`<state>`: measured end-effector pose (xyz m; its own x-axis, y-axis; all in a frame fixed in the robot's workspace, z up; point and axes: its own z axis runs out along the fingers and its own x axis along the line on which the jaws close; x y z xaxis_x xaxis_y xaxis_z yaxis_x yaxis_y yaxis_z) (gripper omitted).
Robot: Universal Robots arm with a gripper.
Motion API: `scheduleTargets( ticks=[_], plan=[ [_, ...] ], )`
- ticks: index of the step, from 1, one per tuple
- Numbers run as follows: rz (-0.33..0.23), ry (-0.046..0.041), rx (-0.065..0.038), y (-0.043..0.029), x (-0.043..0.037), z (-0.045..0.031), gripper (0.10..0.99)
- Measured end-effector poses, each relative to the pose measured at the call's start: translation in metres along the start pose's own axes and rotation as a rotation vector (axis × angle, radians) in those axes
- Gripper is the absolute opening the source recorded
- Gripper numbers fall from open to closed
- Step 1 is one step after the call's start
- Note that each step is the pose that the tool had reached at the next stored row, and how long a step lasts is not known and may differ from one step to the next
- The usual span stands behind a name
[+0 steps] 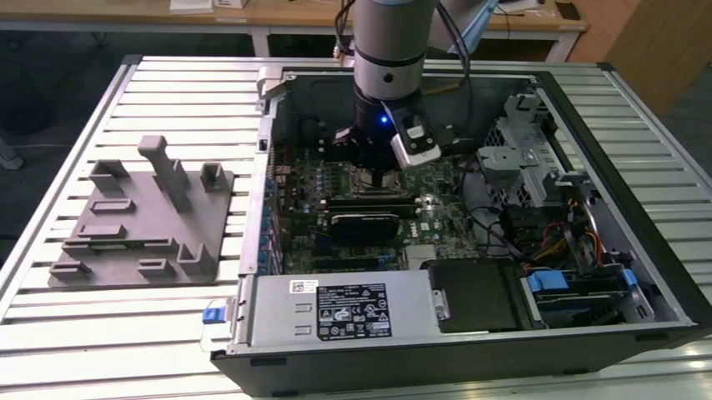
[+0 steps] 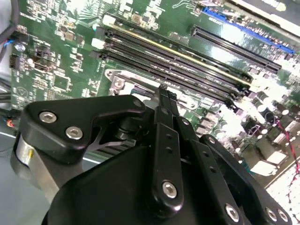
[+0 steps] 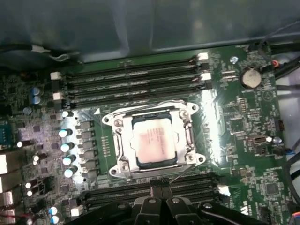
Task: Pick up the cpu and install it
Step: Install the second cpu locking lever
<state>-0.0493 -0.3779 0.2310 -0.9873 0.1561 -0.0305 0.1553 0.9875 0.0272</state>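
Observation:
The cpu [image 3: 154,145] is a small silvery square chip. It lies flat in the metal socket frame [image 3: 117,123] on the green motherboard [image 3: 243,136], between two banks of black memory slots [image 3: 131,77]. My gripper [image 3: 161,187] hangs just off the socket's edge, over the nearer memory slots, with its black fingers [image 2: 164,101] drawn together and nothing between them. In the exterior view the arm reaches straight down into the open computer case [image 1: 267,150], and the gripper [image 1: 379,179] hovers over the board's middle.
A grey plastic fixture [image 1: 145,217] with upright posts stands on the slatted table at the exterior view's left. Inside the case are a black block [image 1: 362,227], the power supply [image 1: 333,312], drive cages [image 1: 523,158] and loose cables [image 1: 556,242].

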Motion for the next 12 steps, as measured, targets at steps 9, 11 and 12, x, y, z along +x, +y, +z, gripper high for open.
scheduleTargets(
  ticks=[9, 11, 12],
  plan=[
    [-0.005, 0.0002, 0.0, -0.0027, 0.0097, 0.0038, 0.106],
    [-0.005, 0.0003, 0.0, -0.0033, 0.0098, 0.0052, 0.106],
    [-0.005, 0.0003, 0.0, -0.0035, 0.0098, 0.0058, 0.106]
  ],
)
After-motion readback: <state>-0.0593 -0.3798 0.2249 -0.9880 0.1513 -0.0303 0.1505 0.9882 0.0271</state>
